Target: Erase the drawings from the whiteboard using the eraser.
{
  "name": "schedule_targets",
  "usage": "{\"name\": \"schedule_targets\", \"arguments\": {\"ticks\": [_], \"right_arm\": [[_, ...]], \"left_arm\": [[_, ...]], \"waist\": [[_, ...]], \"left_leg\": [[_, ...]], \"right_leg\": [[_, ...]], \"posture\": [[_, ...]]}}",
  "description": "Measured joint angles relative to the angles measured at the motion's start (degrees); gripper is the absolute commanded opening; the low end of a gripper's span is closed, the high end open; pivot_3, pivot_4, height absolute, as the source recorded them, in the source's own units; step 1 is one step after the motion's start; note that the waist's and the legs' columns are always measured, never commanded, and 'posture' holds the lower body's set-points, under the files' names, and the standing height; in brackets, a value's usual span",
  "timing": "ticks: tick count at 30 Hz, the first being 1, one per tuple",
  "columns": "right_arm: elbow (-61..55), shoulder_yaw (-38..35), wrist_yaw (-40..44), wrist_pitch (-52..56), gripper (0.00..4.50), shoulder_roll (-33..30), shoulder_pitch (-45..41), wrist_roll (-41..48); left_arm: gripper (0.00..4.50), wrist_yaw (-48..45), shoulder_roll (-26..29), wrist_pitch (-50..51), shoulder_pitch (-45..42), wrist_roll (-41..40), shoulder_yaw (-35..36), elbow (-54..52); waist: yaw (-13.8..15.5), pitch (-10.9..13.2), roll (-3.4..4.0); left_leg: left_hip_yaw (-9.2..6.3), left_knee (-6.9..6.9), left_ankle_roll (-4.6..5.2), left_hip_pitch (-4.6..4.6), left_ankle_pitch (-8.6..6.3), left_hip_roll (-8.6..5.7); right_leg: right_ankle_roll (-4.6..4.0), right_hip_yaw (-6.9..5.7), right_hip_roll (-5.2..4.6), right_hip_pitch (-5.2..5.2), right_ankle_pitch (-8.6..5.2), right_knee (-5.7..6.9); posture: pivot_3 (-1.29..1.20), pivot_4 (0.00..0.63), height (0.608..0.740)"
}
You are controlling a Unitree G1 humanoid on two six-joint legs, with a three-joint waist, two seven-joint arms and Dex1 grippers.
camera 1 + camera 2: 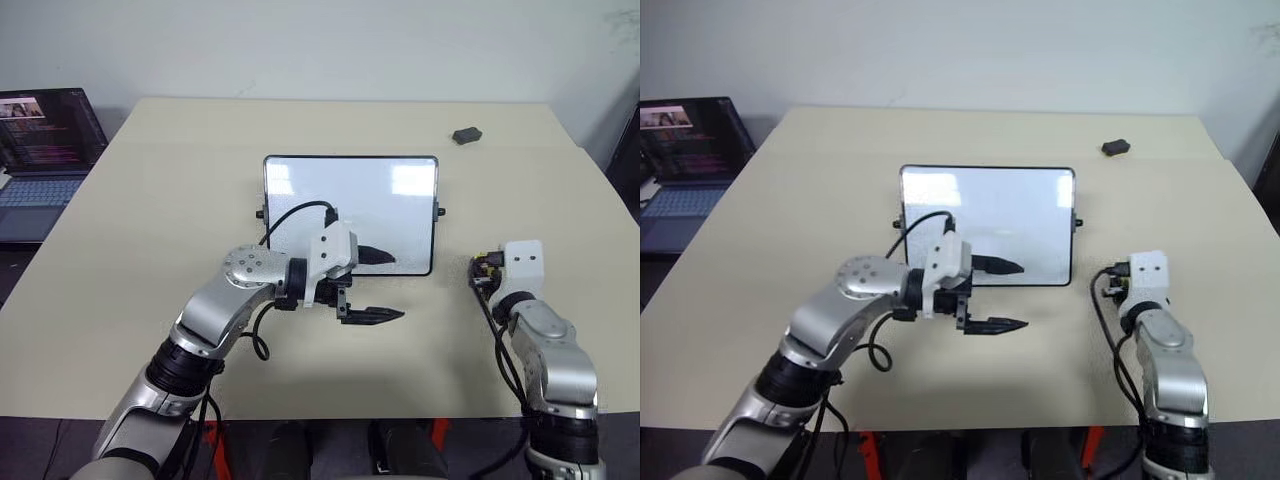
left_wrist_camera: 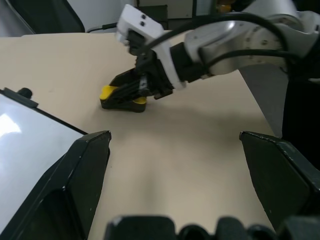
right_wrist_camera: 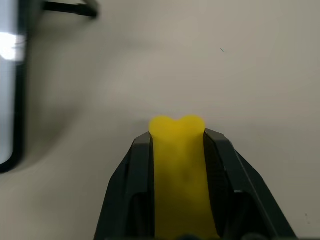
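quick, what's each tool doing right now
Left tool: open, holding nothing, at the whiteboard's near edge.
Right tool: closed on the yellow eraser, right of the whiteboard.

Yellow eraser (image 3: 179,170), glossy white black-framed whiteboard (image 1: 350,200), beige table (image 1: 180,200).

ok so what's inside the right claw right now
The yellow eraser is squeezed between the right claw's two black fingers, its tip poking out past them just above the table. Its dark underside shows below the fingers.
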Motion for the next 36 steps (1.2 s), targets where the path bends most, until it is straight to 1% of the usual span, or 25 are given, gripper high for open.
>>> {"name": "schedule_targets", "arguments": {"ticks": [4,9,11,13,19,20,24,27,31,32,35,36], "right_arm": [[2.2,-1.9,-1.3,1.7,0.99,-1.0,-2.2,1.6],[2.9,-2.6,-1.6,1.8,0.99,-2.0,-2.4,2.8],[2.9,-2.7,-1.8,1.8,1.70,-2.0,-2.4,3.7],[3.1,-2.7,-2.1,1.7,2.20,-2.0,-2.3,3.8],[3.4,-2.7,-2.2,1.4,4.27,-2.1,-2.3,4.5],[3.5,-2.7,-2.2,1.0,4.48,-2.1,-2.3,4.6],[2.5,-2.7,-2.2,-1.8,4.48,-2.2,-2.2,5.2],[-3.2,-2.2,-1.3,-3.9,4.48,-1.6,-1.0,7.1],[-11.5,0.5,0.4,-8.7,4.48,-1.2,4.7,8.2],[-12.4,1.4,0.6,-9.8,4.48,-1.0,6.1,8.2],[-15.5,6.3,0.8,-16.1,4.48,3.1,13.1,8.2],[-15.2,7.8,1.3,-17.7,4.48,3.6,14.5,8.1]], "left_arm": [[4.50,0.3,-0.2,0.3,0.2,0.0,0.3,0.0],[4.50,1.2,-0.1,0.5,0.9,0.1,0.6,-0.2],[4.50,1.4,-0.1,0.6,1.1,0.1,0.6,-0.4],[4.50,2.1,-0.2,0.7,1.4,0.1,0.6,-0.6],[4.50,2.9,-0.2,0.9,2.1,0.1,0.6,-1.1],[4.50,3.5,-0.3,0.9,2.2,0.3,0.7,-1.1],[4.50,6.9,-1.4,0.9,2.7,0.8,2.2,-0.9],[4.50,11.0,-1.8,2.0,4.0,0.3,6.6,-1.1],[4.50,17.2,-1.5,6.4,10.6,-2.0,14.5,-5.4],[4.50,18.6,-1.6,7.2,11.9,-2.5,15.6,-6.6],[4.50,24.8,-3.4,9.1,19.9,-3.8,21.0,-13.0],[4.50,26.2,-3.7,9.2,21.5,-3.7,21.6,-13.7]], "waist": [[0.0,0.0,0.01],[0.0,0.0,0.02],[0.0,0.0,0.02],[0.0,0.0,0.02],[0.1,0.0,0.03],[0.1,0.0,0.03],[0.0,0.0,0.04],[-0.1,-0.1,0.09],[0.0,-0.1,0.10],[0.1,-0.1,0.09],[0.1,-0.1,0.10],[0.1,-0.1,0.10]], "left_leg": [[0.03,0.04,0.01,-0.01,0.00,-0.06],[0.02,0.04,0.02,-0.01,0.00,-0.05],[0.02,0.04,0.02,0.00,0.00,-0.05],[0.02,0.04,0.02,0.00,0.00,-0.05],[0.02,0.04,0.02,0.00,0.00,-0.05],[0.02,0.04,0.02,0.00,0.00,-0.05],[0.02,0.05,0.03,0.00,0.01,-0.05],[0.01,0.03,0.03,0.00,0.00,0.01],[-0.03,0.01,0.03,-0.03,0.00,0.01],[-0.03,0.04,0.03,-0.03,0.00,0.00],[-0.03,0.03,0.02,-0.01,0.00,-0.01],[-0.02,0.04,0.02,-0.01,0.00,-0.02]], "right_leg": [[0.01,0.04,-0.04,0.01,0.01,0.00],[0.01,0.02,-0.04,0.01,0.01,0.02],[0.01,0.02,-0.04,0.01,0.01,0.03],[0.01,0.03,-0.04,0.01,0.01,0.03],[0.01,0.03,-0.04,0.00,0.01,0.04],[0.01,0.03,-0.04,0.01,0.01,0.04],[0.01,0.03,-0.04,0.01,0.01,0.06],[0.01,0.02,-0.03,-0.01,0.01,0.07],[0.01,0.00,-0.05,-0.01,0.00,0.01],[0.01,0.00,-0.07,0.00,0.00,0.01],[0.02,0.00,-0.11,0.01,0.00,0.00],[0.02,0.01,-0.12,0.01,0.00,0.04]], "posture": [[0.00,0.150,0.740],[0.00,0.150,0.740],[0.00,0.150,0.740],[0.00,0.150,0.740],[0.00,0.150,0.740],[0.00,0.150,0.740],[0.00,0.150,0.740],[0.00,0.150,0.740],[0.00,0.150,0.740],[0.00,0.150,0.740],[0.00,0.150,0.740],[0.00,0.150,0.740]]}}
